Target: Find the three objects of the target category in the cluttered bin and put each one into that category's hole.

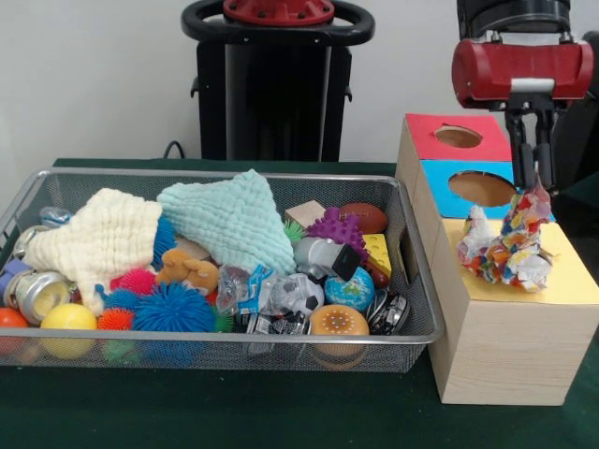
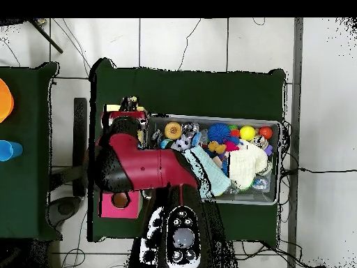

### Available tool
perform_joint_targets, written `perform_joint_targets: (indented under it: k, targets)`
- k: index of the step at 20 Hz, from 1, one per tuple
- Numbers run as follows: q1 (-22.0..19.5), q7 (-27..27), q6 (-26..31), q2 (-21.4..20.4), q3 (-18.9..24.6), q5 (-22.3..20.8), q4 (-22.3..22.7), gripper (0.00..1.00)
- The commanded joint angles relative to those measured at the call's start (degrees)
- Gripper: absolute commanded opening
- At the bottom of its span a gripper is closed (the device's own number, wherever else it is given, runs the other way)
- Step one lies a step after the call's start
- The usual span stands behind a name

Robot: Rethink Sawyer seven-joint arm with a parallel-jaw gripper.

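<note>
Gripper (image 1: 530, 183) is clamped on a crinkly colourful wrapper (image 1: 508, 243) over the box's yellow section (image 1: 571, 267), not dropped in yet, bin (image 1: 416, 281) looks full.

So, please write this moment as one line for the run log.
end effector: shut on crumpled colourful wrapper | position: over yellow section of wooden box | wire bin: full of clutter

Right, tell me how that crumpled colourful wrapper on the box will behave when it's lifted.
The wrapper is probably light and floppy: it hangs in crinkled folds from the tool. It likely crushes rather than breaks. Its loose end rests on the yellow box top, so it may snag or drag there.
</note>
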Motion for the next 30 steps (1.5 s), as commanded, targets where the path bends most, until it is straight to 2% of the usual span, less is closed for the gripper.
perform_joint_targets:
  k: [1,4,9,14,20,25,30]
  targets:
    - [2.79,8.29,-0.07,4.29,-0.72,-1.19,4.49,0.00]
    - [4.99,8.57,4.78,6.48,-2.87,1.04,3.78,0.00]
    - [5.48,8.19,11.21,9.02,-1.96,2.30,3.38,0.00]
    - [4.98,9.72,11.33,11.51,-1.37,3.08,4.43,0.00]
    - [1.94,11.77,11.10,13.62,-1.02,4.82,5.55,0.00]
    - [3.66,12.66,11.78,14.31,-4.90,7.79,4.88,0.00]
    - [4.59,12.33,11.97,15.00,-5.63,9.99,4.49,0.00]
